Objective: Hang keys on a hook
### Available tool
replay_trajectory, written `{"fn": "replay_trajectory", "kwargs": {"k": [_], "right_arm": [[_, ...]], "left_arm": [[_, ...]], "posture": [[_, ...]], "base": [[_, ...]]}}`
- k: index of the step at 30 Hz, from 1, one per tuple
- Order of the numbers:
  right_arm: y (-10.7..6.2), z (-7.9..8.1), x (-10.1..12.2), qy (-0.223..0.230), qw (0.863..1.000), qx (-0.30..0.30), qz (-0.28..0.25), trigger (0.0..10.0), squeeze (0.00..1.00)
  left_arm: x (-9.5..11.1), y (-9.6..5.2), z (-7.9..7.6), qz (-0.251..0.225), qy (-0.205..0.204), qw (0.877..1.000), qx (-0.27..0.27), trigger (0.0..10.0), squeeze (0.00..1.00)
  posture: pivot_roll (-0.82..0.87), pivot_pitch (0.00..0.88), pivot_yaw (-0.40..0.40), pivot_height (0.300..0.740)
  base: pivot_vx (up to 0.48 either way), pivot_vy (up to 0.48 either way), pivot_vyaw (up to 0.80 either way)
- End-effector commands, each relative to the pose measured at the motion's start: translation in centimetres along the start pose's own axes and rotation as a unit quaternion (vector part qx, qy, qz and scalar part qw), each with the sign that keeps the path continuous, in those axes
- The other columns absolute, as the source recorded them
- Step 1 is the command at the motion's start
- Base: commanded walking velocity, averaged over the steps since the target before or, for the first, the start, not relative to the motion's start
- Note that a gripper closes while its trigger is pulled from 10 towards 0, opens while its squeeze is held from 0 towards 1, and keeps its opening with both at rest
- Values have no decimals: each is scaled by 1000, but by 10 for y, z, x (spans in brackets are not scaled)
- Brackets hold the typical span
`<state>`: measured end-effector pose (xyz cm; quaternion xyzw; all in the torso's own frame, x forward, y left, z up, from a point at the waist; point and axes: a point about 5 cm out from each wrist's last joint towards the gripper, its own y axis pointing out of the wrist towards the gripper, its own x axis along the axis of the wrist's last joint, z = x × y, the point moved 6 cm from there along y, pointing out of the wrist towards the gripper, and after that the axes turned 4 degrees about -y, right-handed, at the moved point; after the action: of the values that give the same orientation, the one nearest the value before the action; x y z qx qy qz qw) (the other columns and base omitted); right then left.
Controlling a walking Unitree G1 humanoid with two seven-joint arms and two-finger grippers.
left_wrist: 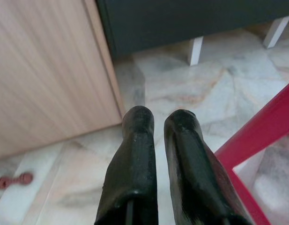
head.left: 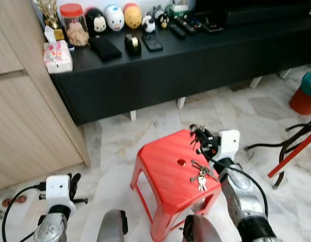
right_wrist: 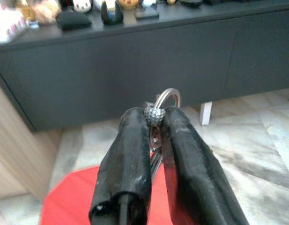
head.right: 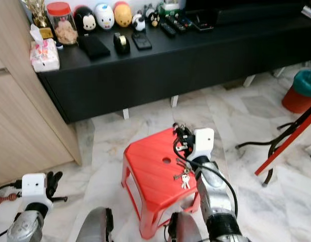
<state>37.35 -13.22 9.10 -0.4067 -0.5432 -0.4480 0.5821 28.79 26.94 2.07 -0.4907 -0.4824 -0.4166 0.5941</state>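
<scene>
Nearest to the robot, the left gripper (head.left: 74,187) hangs low on the left over the marble floor (head.left: 115,141), with its two black fingers (left_wrist: 135,164) brought almost together and nothing between them; this arm looks idle. A little farther and to the right stands the red plastic stool (head.left: 165,171), and above its right part the right gripper (head.left: 199,137) holds the bunch of keys (head.left: 200,177). In the right wrist view the two fingers (right_wrist: 128,154) are pressed on a small silver bead (right_wrist: 154,115) of the keyring (right_wrist: 167,101), so the ring stands up between the fingertips while the keys hang at the fingertips, by the stool's far right edge; the keys under the wrist are another bunch, lying on the seat. The right forearm rises from the lower right and bends forward, and the gripper points to the far side, toward the black cabinet (head.left: 195,65). No hook can be seen anywhere, so the step in hand seems to be to carry the keys and to look for the hook. To do it well, the robot should probably keep the grip firm on the bead, move slowly so the keys do not swing, and keep the open loop of the ring turned forward, because this loop must go over the hook. On the far cabinet top stand a jar with a red lid (head.left: 73,22), round toy figures (head.left: 114,16) and remote controls (head.left: 183,25), and on the left a wooden door (head.left: 19,101).
</scene>
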Motion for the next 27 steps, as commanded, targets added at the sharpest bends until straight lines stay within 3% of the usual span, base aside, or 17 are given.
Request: {"fn": "replay_trajectory", "kwargs": {"k": [1,8,27], "right_arm": [[-2,-4,11,8,1000,-10,-14,10000,0],[-11,-14,17,43,998,-42,-24,10000,0],[-29,-36,5,49,995,-86,16,10000,0]], "left_arm": [[-11,-4,3,15,6,1000,6,10000,0],[-20,-2,0,25,-2,1000,6,10000,0],[-53,-8,1,70,-31,997,17,10000,0]], "posture": [[191,31,-80,612],[184,15,-84,612],[171,0,-76,737]], "base": [[0,0,0],[0,0,0],[0,0,0]]}}
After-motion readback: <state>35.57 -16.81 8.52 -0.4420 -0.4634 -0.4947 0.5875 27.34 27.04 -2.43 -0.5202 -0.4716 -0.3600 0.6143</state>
